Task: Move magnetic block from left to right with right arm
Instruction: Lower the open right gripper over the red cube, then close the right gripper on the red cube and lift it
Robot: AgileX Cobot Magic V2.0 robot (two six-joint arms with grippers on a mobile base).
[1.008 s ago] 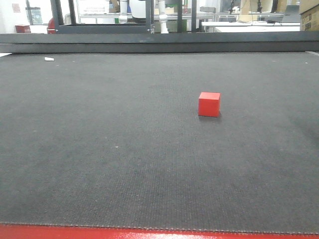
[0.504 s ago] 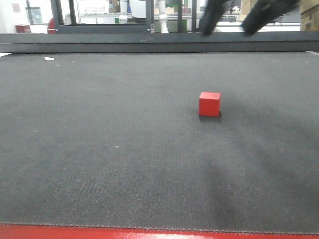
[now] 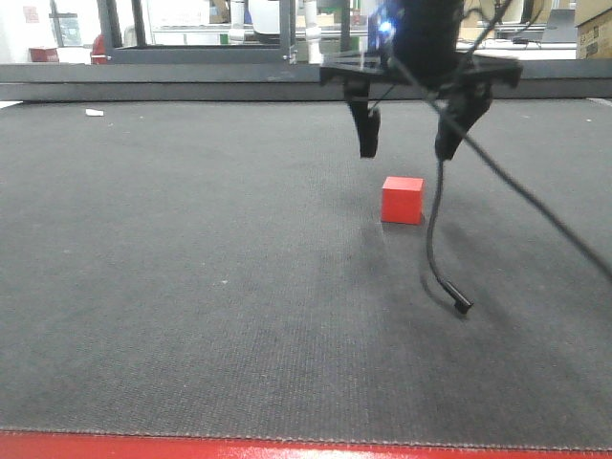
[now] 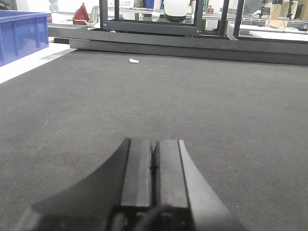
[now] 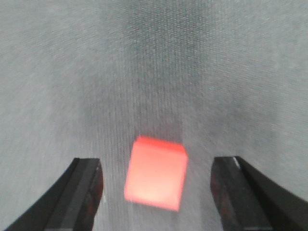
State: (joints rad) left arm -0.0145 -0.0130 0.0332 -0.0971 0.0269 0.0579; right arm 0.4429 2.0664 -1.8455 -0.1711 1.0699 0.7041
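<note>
Red magnetic block on grey mat | right pincer spread wide above, not touching | left pincer pressed together

The small red matte cube sits on the dark grey woven mat directly below the black two-finger right gripper, in line with the gap between its spread fingers and touching neither. A thin black cable hangs from that gripper's right side, its end meeting the mat nearer the robot than the cube. Far ahead of the black left gripper, slightly leftward, a small white scrap lies on the mat.
</note>
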